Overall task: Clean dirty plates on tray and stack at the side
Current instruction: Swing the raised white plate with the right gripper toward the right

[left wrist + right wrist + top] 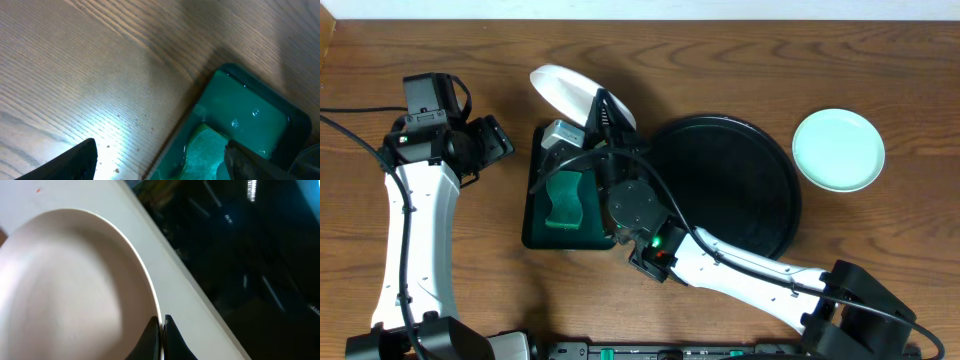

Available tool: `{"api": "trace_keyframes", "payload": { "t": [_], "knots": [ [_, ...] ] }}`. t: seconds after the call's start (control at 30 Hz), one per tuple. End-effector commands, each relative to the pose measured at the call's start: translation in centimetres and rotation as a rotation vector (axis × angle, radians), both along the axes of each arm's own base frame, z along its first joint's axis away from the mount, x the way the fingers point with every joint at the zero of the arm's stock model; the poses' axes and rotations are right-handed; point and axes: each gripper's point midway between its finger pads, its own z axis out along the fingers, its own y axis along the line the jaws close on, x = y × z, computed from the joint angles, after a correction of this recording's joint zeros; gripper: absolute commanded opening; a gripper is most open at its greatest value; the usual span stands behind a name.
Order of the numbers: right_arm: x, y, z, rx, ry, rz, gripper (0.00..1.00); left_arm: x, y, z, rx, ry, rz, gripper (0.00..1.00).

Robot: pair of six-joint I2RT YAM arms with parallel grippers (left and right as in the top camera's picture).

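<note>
Blurred white plate (pixel 75 290), partly beyond the left and bottom edges

The large tray (pixel 740 170) sits mid-worktop (pixel 720 60). Just left of it lies the small tray (pixel 534 218), with a sponge (pixel 563 200) in it. The tilted plate (pixel 565 90) is above the small tray's far edge. The second plate (pixel 838 150) lies right of the large tray, apart from it.

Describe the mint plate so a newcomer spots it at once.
Start from the large round black tray. In the overhead view, just off its upper right rim, on the bare table, lies the mint plate: pale green and flat, whereas the white plate is tilted in the right fingers.
</note>
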Motion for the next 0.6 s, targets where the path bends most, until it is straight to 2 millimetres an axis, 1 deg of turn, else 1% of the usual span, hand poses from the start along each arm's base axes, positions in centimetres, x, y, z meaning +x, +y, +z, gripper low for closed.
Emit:
{"api": "trace_keyframes", "payload": {
  "t": [0.0, 0.03, 0.07, 0.1, 0.17, 0.23, 0.33, 0.43, 0.53, 0.57],
  "knots": [
    [-0.1, -0.6, 0.6, 0.043, 0.009, -0.033, 0.01, 0.1, 0.3, 0.6, 0.014, -0.011, 0.007, 0.81],
    [0.0, -1.0, 0.5, 0.055, 0.014, -0.053, 0.01, 0.1, 0.3, 0.6, 0.014, -0.011, 0.007, 0.81],
    [0.2, -1.4, 0.4, 0.113, 0.027, -0.067, 0.01, 0.1, 0.3, 0.6, 0.014, -0.011, 0.007, 0.81],
    [0.3, -1.5, 0.2, 0.147, 0.039, -0.065, 0.01, 0.1, 0.3, 0.6, 0.014, -0.011, 0.007, 0.82],
    [0.4, -1.4, -0.4, 0.155, 0.061, -0.063, 0.01, 0.1, 0.3, 0.6, 0.014, -0.011, 0.007, 0.82],
    [0.6, -1.9, -0.5, 0.178, 0.069, -0.084, 0.01, 0.1, 0.3, 0.6, 0.014, -0.011, 0.007, 0.81],
    [1.1, -3.4, -0.7, 0.284, 0.082, -0.146, 0.01, 0.1, 0.3, 0.6, 0.014, -0.011, 0.007, 0.81],
    [2.0, -5.2, -1.0, 0.439, 0.094, -0.200, 0.01, 0.1, 0.3, 0.6, 0.014, -0.011, 0.007, 0.82],
    [2.6, -6.8, -2.1, 0.558, 0.116, -0.262, 0.01, 0.1, 0.3, 0.6, 0.014, -0.011, 0.007, 0.81],
    [2.8, -7.2, -2.8, 0.579, 0.131, -0.286, 0.01, 0.2, 0.3, 0.6, 0.015, -0.011, 0.007, 0.81]
  ]
}}
